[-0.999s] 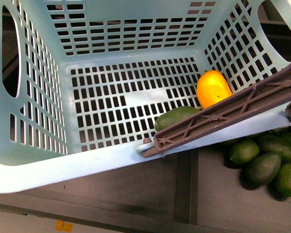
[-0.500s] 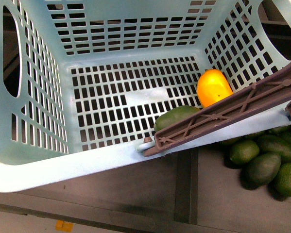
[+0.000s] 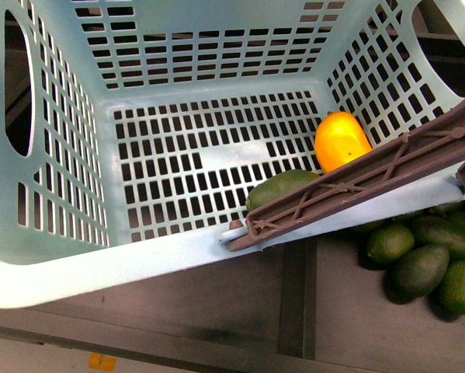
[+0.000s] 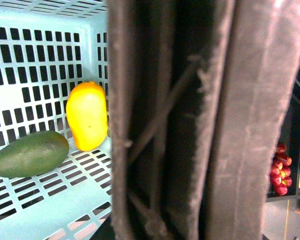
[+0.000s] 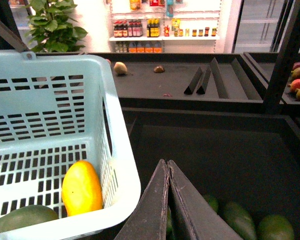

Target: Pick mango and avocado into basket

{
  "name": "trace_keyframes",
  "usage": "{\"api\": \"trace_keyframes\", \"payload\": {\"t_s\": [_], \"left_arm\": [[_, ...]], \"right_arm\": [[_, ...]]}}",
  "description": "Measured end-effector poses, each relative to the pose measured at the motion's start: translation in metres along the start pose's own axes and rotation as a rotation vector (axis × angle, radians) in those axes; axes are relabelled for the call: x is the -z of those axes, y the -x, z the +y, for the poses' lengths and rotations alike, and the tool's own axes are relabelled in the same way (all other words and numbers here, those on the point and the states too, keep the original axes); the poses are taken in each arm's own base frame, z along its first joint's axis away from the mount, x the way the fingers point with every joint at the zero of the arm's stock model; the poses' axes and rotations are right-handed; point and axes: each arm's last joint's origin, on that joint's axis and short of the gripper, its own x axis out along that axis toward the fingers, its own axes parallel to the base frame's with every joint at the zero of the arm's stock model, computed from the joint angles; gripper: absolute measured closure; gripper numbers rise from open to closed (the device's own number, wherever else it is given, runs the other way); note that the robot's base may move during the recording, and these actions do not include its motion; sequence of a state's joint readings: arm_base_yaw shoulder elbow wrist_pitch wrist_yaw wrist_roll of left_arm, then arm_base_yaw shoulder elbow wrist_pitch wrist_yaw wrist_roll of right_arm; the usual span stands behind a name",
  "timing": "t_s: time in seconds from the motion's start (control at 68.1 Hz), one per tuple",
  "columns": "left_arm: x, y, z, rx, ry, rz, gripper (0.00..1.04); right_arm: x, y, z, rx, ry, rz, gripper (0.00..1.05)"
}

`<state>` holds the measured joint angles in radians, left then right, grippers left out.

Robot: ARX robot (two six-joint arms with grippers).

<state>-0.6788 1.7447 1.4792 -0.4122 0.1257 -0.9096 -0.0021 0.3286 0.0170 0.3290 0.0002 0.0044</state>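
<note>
Nothing has been moved since the earlier frame. Inside the teal basket (image 3: 77,268), the yellow-orange mango (image 3: 341,140) is seen beside the dull green avocado (image 3: 279,186). Right gripper (image 5: 166,167) jaws are pressed together; the left gripper cannot be seen.

Dark shelf bin (image 3: 240,299), teal basket (image 3: 100,272) resting on it, loose green avocados (image 3: 422,260) heaped just beside

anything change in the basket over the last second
Nothing visibly changed. The mango and the avocado lie side by side on the floor of the basket, in the same spots as before, behind the brown handle. The loose avocados outside the basket have not moved, and no claw enters the front view.
</note>
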Motion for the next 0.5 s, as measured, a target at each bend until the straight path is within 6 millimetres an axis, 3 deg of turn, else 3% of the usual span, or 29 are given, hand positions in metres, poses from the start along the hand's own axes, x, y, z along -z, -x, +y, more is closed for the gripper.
{"api": "trace_keyframes", "payload": {"t_s": [0.5], "left_arm": [[0.000,0.000,0.000,0.000,0.000,0.000,0.91]], "right_arm": [[0.000,0.011,0.000,0.000,0.000,0.001,1.03]]}}
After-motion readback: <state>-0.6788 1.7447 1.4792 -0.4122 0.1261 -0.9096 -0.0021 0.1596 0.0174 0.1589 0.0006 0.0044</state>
